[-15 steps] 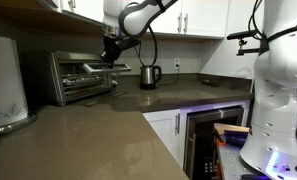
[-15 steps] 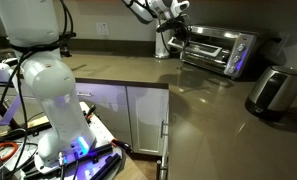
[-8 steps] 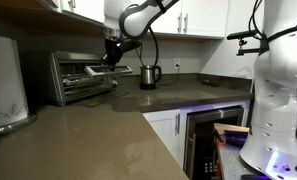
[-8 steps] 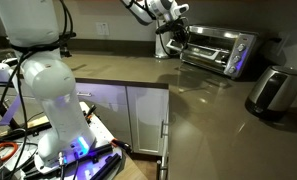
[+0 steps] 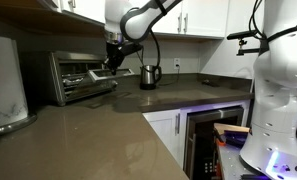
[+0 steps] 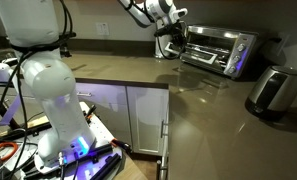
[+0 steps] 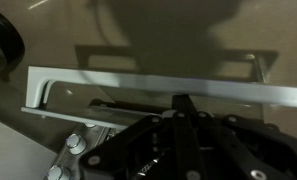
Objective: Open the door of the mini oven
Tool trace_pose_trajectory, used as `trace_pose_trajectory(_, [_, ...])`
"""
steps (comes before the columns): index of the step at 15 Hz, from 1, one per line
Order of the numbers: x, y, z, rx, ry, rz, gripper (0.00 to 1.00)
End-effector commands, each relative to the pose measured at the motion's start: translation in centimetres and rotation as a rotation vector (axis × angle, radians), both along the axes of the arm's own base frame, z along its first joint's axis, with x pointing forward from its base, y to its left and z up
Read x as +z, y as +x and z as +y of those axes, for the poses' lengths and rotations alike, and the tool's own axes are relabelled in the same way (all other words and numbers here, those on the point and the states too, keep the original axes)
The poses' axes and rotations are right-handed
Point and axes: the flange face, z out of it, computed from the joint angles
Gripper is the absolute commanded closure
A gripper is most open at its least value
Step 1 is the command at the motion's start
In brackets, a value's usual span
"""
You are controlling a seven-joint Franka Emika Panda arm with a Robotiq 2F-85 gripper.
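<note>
Already under way, judging by the wide glass-fronted door with silver metal frame (image 5: 83, 84): tilted out from the front of the boxy silver stainless-steel mini oven (image 6: 243, 52), clearly partway open in both exterior views. Left to do, then: pushing the panel the rest of the way down. Close up in the wrist view, a long silver handle bar (image 7: 168, 84) across the top edge of the glass, bracketed at its left end. Right at the bar's near edge, around its middle, the black gripper (image 7: 183, 104), touching or all but touching. Jaws apparently closed, tips pressed side by side with nothing between them, set against the bar rather than around it. From outside, the same gripper (image 5: 110, 57) poised in front of the oven, at about the middle of the door's handle. Further out, the oven standing along the back edge of the grey-brown stone surface (image 5: 98, 125), with a small steel kettle with dark handle (image 5: 148, 75) near it on that same back edge. Likely next need: pressing the bar to tip the door further.
</note>
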Motion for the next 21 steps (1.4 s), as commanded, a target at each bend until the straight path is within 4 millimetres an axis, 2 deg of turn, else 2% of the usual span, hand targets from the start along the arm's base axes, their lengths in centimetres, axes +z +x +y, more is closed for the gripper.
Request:
trace_pose_trajectory(1, [-0.3,-1.0,0.5,0.016,0.019,0.043,1.0])
trace_pose_trajectory(13, [-5.3,-3.7,5.4,0.058,0.044,0.132,1.0])
trace_pose_trajectory(18, [-5.3,-6.6,6.5,0.06,0.036,0.168,1.0])
trace_pose_trajectory(21, [-3.6,-9.0,7.0,0.055,0.029,0.172,1.0])
